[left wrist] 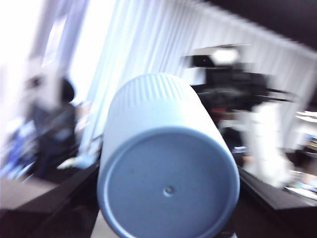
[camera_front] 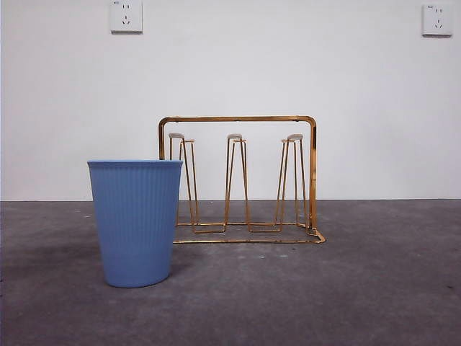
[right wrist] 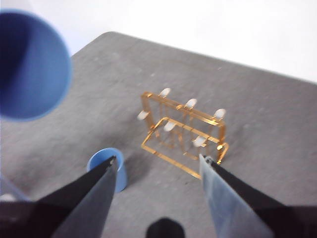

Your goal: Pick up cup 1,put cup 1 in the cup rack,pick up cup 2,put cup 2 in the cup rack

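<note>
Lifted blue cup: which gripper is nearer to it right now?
Left. The left gripper holds the lifted cup between its jaws; the right gripper hangs open high above the table, apart from it.

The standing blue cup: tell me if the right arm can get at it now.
Probably yes. The right gripper hangs open above the table, holding nothing, and the standing blue cup sits upright beside the cup rack, apart from it, with nothing over its mouth.

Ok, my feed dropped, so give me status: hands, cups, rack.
Left hand shut on a blue cup, raised. Right hand open, high over table. Second cup upright beside rack; rack prongs bare.
</note>
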